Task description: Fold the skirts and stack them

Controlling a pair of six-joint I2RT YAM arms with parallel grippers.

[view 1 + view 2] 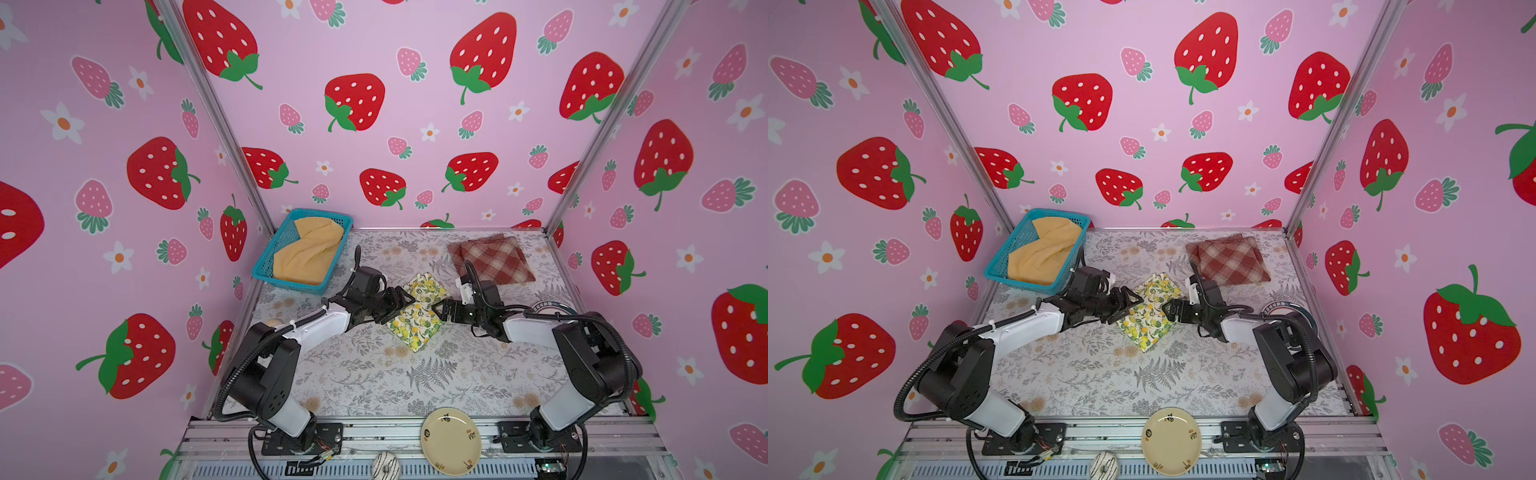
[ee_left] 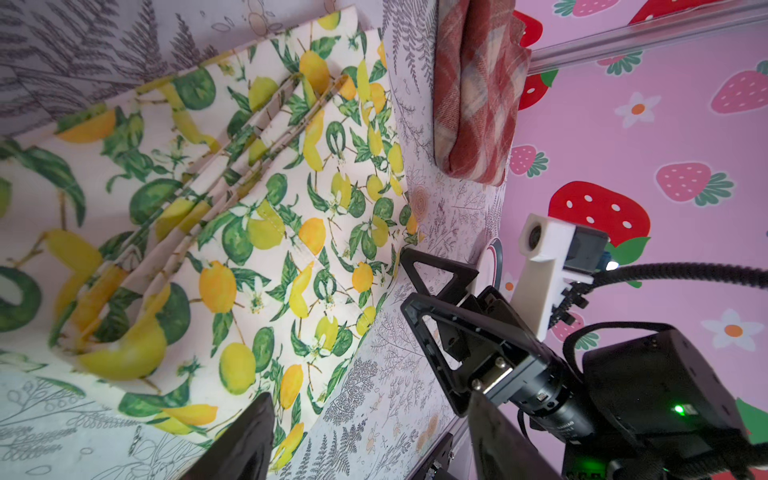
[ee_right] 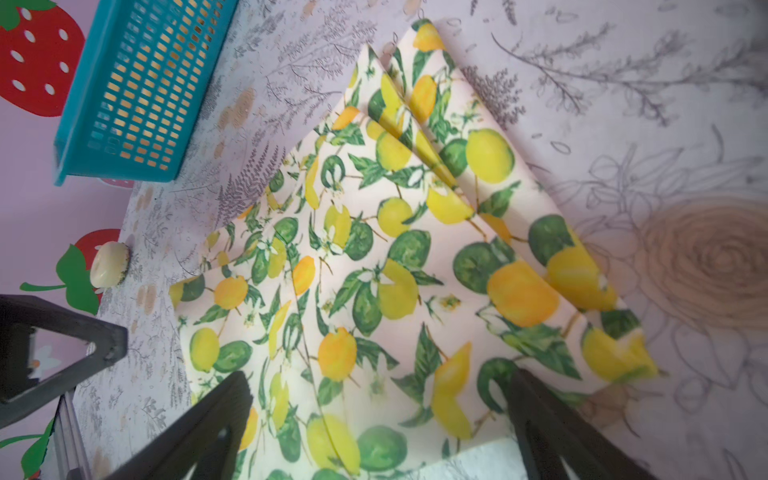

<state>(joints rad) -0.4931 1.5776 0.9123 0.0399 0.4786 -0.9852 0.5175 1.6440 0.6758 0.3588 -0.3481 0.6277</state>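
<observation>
Plaid skirt (image 1: 492, 257) is seen folded at upper right of the table. Lemon skirt (image 1: 417, 322) is folded at centre, not yet stacked. Mustard skirt (image 1: 309, 253) is seen crumpled in the basket (image 1: 272, 253) at upper left. Left gripper (image 1: 401, 303) and right gripper (image 1: 440, 311) are set wide open at the lemon skirt's two sides. Nothing is gripped; contact with the cloth cannot be told.

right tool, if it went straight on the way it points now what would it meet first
Probably the lemon-print skirt: the open right tool points at its edge, with the left tool beyond. Its height above that skirt is unclear.
</observation>
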